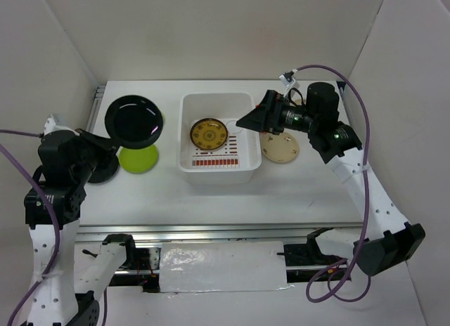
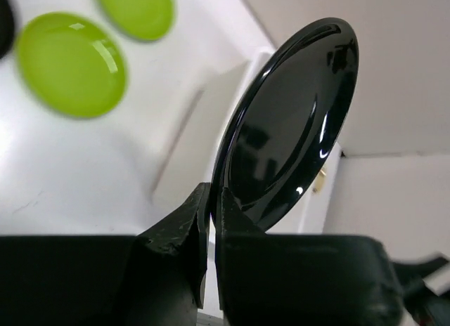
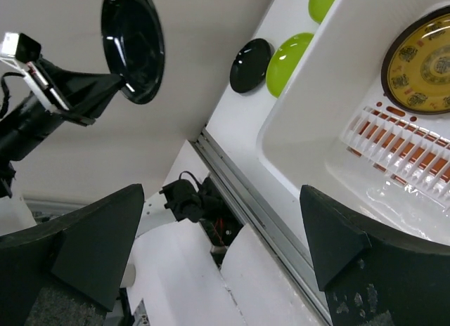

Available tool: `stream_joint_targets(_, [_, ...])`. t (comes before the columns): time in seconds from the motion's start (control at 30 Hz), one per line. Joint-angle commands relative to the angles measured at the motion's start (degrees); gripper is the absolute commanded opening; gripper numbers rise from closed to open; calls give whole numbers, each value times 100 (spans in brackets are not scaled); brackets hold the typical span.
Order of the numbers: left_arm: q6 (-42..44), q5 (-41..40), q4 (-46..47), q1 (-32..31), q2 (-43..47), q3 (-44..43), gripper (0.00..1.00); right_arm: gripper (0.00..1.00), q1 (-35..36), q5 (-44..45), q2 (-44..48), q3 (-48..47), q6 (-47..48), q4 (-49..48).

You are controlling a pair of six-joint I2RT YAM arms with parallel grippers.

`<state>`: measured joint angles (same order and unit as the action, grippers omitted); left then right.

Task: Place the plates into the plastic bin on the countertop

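My left gripper (image 1: 112,145) is shut on the rim of a glossy black plate (image 1: 133,120) and holds it tilted, above the countertop left of the white plastic bin (image 1: 216,164). The left wrist view shows the fingers (image 2: 211,199) pinching that plate (image 2: 295,122). A patterned yellow-brown plate (image 1: 208,133) lies in the bin. My right gripper (image 1: 246,121) is open and empty over the bin's right rim. A lime green plate (image 1: 138,158) and a second black plate (image 1: 104,170) lie left of the bin. A cream plate (image 1: 280,147) lies to its right.
A second lime green plate (image 2: 137,10) shows in the left wrist view beyond the first (image 2: 70,64). The metal rail (image 1: 211,231) runs along the countertop's front edge. White walls close in the back and both sides.
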<state>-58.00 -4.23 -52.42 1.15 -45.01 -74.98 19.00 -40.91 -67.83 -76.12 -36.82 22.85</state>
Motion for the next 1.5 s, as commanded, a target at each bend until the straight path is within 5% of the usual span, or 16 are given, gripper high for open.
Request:
stream_joint_targets(0.0, [604, 1123, 1135, -71, -349, 44, 0, 100, 95, 249, -186, -474, -18, -149])
stream_joint_targets(0.27, [1037, 3347, 2436, -624, -1782, -228, 0, 99, 156, 329, -695, -571, -255, -649])
stream_joint_targets(0.43, [913, 3543, 2606, -1037, -2195, -280, 0, 97, 305, 127, -1074, -351, -423, -1274])
stream_joint_targets(0.63, [764, 3771, 2852, -1327, -2547, -271, 0, 89, 613, 548, -1645, -835, -211, -835])
stream_joint_targets(0.73, [851, 3640, 2589, -1451, -2757, -438, 0, 51, 604, 706, -1724, -843, -273, -967])
stream_joint_targets(0.77, [886, 3561, 2484, -1477, -2793, -491, 0, 15, 613, 776, -1733, -852, -282, -967])
stream_joint_targets(0.83, [913, 3280, 2176, -1477, -2872, -570, 0, 0, 604, 1014, -1733, -922, -282, -888])
stream_joint_targets(0.9, [904, 2695, 1730, -1451, -2864, -710, 39, 0, 596, 1363, -1786, -1001, -247, -652])
stream_joint_targets(0.97, [730, 1913, 1185, -1424, -2794, -973, 99, 0, 596, 1943, -1856, -1133, -326, -258])
stream_joint_targets(1.0, [598, 916, 451, -1390, -2733, -1088, 99, 0, 561, 2433, -1926, -1316, -387, -116])
stream_joint_targets(1.13, [96, -902, -715, -1188, -2460, -1256, 99, 0, 604, 3358, -2977, -2239, -388, 886])
stream_joint_targets(1.47, [604, -1142, -1200, -318, -2134, -483, 99, 0, 675, 3643, -5080, -3910, -106, 1511])
